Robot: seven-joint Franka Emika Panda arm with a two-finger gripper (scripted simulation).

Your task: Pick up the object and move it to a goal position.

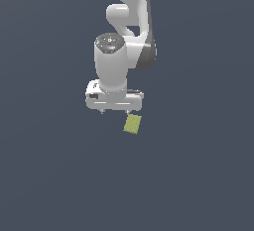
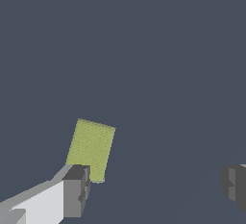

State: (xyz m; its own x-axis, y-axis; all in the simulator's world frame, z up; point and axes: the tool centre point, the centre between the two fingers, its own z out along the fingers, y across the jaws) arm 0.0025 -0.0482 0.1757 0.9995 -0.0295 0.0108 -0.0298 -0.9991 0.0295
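The white end effector points straight down with its two dark-tipped fingers spread wide, pinching nothing. The olive yellow-green block lies flat on the dark grey tabletop, apart from both fingers and off-centre: in the wrist view it sits just beside one fingertip, not between the pair. Judging by this, the arm needs to shift sideways to centre over the block before lowering to grasp it.
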